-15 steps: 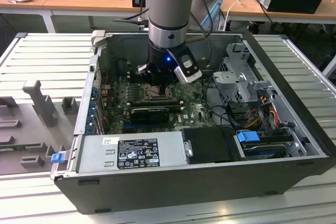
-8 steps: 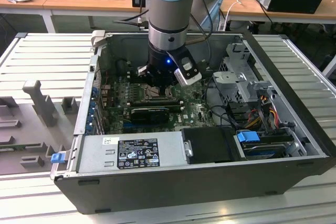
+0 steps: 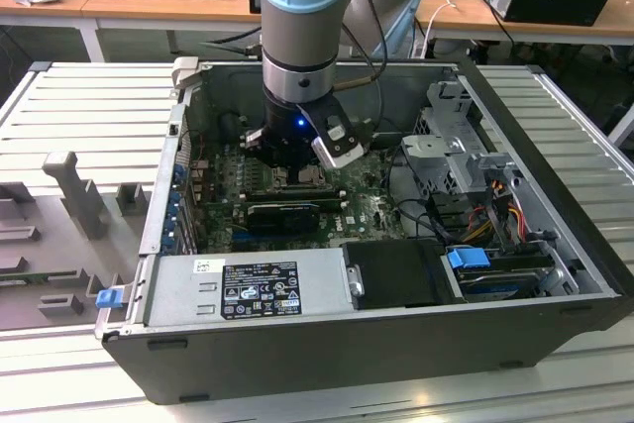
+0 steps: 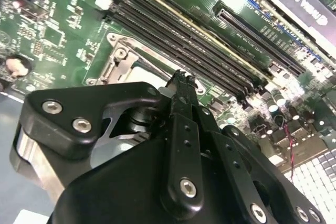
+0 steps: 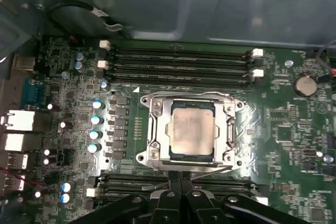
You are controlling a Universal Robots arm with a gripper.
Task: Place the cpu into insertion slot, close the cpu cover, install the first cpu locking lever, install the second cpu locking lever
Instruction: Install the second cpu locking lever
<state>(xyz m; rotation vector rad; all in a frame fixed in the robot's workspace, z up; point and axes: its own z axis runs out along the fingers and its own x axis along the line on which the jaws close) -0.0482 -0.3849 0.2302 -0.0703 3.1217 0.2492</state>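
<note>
insertion slot (image 3: 295,177) mostly hidden behind the arm in the exterior view, gripper (image 5: 181,178) base cut off

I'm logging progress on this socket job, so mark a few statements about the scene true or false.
1. The cpu lies in the insertion slot. True.
2. The cpu cover is folded down around the chip. True.
3. The gripper holds the chip in its jaws. False: the jaws are shut with nothing between them, at the socket's edge by the memory slots.
4. The computer case has its side panel on. False: it lies open, motherboard exposed.
</note>
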